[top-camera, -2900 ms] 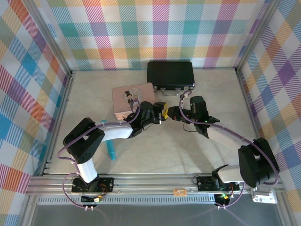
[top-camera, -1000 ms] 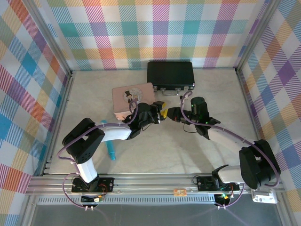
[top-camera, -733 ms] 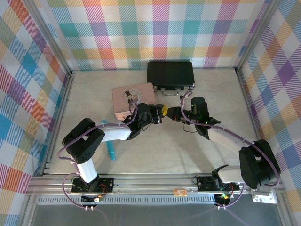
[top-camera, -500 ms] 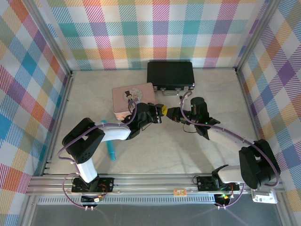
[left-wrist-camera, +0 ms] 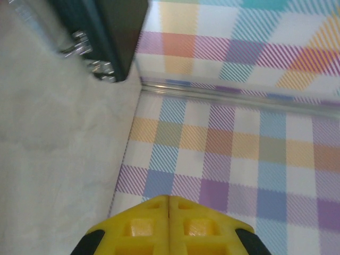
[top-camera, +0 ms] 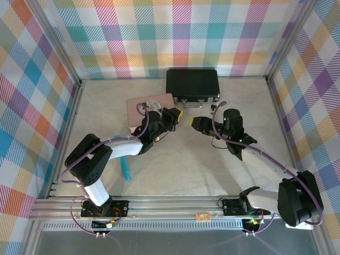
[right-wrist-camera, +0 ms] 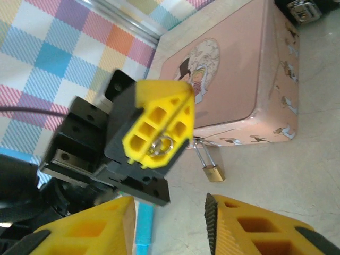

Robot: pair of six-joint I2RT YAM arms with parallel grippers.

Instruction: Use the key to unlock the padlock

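The padlock [right-wrist-camera: 214, 172] was polished brass with a thin, bright silvery shackle. The key [right-wrist-camera: 161, 144] showed as thin grey metal with a dull shine. The pads of the left gripper [right-wrist-camera: 158, 129] and the right gripper [right-wrist-camera: 170, 226] were matt yellow plastic, moulded into hollow cells. The pink tin [right-wrist-camera: 234, 79] was smooth painted metal with a satin sheen. The table [top-camera: 212, 170] looked like pale, matt marbled stone.

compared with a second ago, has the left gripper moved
Yes. In the top view the left gripper has drawn away from the right gripper, going left and toward the far wall, closer to the near left corner of the black case.
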